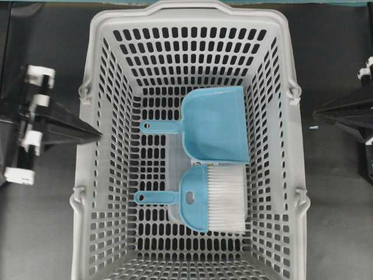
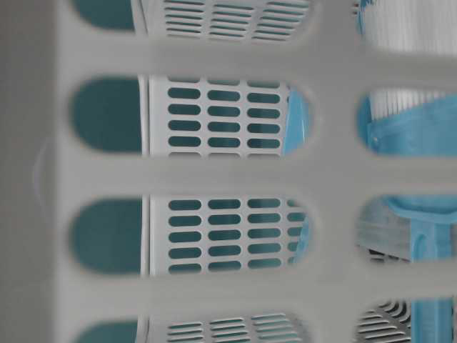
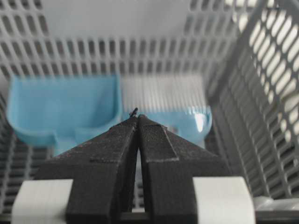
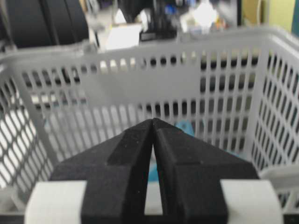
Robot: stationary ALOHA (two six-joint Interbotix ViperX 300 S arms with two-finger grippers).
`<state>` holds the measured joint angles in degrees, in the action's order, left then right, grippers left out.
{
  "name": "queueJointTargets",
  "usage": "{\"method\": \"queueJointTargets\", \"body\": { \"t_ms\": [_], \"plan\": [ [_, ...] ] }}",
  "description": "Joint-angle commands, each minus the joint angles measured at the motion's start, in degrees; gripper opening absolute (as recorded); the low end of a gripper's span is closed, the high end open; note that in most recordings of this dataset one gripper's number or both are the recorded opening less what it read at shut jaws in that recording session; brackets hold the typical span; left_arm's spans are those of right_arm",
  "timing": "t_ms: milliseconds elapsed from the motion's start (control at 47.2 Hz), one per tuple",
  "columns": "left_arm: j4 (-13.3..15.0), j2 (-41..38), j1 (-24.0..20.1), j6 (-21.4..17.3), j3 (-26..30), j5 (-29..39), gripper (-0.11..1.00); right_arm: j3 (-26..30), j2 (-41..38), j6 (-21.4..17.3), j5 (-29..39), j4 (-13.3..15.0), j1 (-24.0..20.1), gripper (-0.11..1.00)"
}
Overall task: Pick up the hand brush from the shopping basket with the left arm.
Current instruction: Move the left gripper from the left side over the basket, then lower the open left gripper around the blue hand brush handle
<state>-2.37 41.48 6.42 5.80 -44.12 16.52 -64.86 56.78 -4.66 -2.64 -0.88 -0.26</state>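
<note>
The hand brush (image 1: 204, 198), light blue with broad white bristles, lies flat on the floor of the grey shopping basket (image 1: 93, 70), handle pointing left. My left gripper (image 1: 99, 135) is shut and empty, its tip at the basket's left rim, apart from the brush. In the left wrist view the shut gripper (image 3: 138, 116) points into the basket, with the brush (image 3: 187, 122) just beyond and right of the tip. My right gripper (image 1: 316, 114) is shut and empty outside the basket's right wall; it also shows in the right wrist view (image 4: 153, 120).
A matching light-blue dustpan (image 1: 215, 125) lies beside the brush, toward the far end, and shows left of the tip in the left wrist view (image 3: 60, 107). The table-level view is filled by the basket wall (image 2: 214, 175), with the brush's white bristles (image 2: 410, 28) behind it.
</note>
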Motion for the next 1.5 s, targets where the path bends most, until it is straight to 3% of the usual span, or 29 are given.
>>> {"method": "queueJointTargets", "body": {
  "t_ms": [0, 191, 360, 466, 636, 720, 890, 996, 1059, 1483],
  "plan": [
    [-0.2, -3.9, 1.0, 0.1, 7.0, 7.9, 0.0, 2.6, 0.0, 0.0, 5.1, -0.2, -0.8, -0.01],
    [-0.2, -11.9, 1.7, 0.2, 15.8, 20.2, 0.0, 3.8, 0.3, 0.0, 11.8, -0.2, -1.5, -0.01],
    [-0.2, -18.3, 2.3, 0.4, 21.8, 26.5, 0.0, 3.8, 0.4, -0.3, 12.6, -0.2, -1.9, 0.02],
    [-0.2, -22.1, 2.4, 0.3, 25.2, 29.4, 0.0, 3.8, 0.7, -0.4, 12.2, -0.2, -2.2, 0.2],
    [-0.2, -25.6, 2.5, 0.2, 28.2, 32.6, 0.01, 3.9, 1.3, -0.3, 10.7, -0.2, -3.1, 0.67],
    [-0.2, -26.9, 2.9, 0.9, 28.8, 33.0, 0.12, 3.9, 1.7, -0.3, 10.5, -0.2, -3.5, 0.82],
    [-0.2, -30.3, 4.5, 3.3, 30.0, 33.3, 0.65, 3.7, 2.8, -0.4, 9.2, -0.2, -3.9, 0.79],
    [-0.2, -32.9, 5.3, 5.6, 30.8, 33.8, 0.87, 3.5, 3.1, -0.4, 8.7, -0.2, -3.9, 0.78],
    [-0.2, -34.6, 5.9, 6.2, 31.0, 34.0, 0.91, 3.4, 3.1, -0.4, 8.5, -0.2, -3.9, 0.78],
    [-0.2, -44.5, 7.1, 7.8, 30.7, 34.5, 0.9, 2.8, 2.9, -0.4, 8.5, -0.2, -4.6, 0.78]
  ]
}}
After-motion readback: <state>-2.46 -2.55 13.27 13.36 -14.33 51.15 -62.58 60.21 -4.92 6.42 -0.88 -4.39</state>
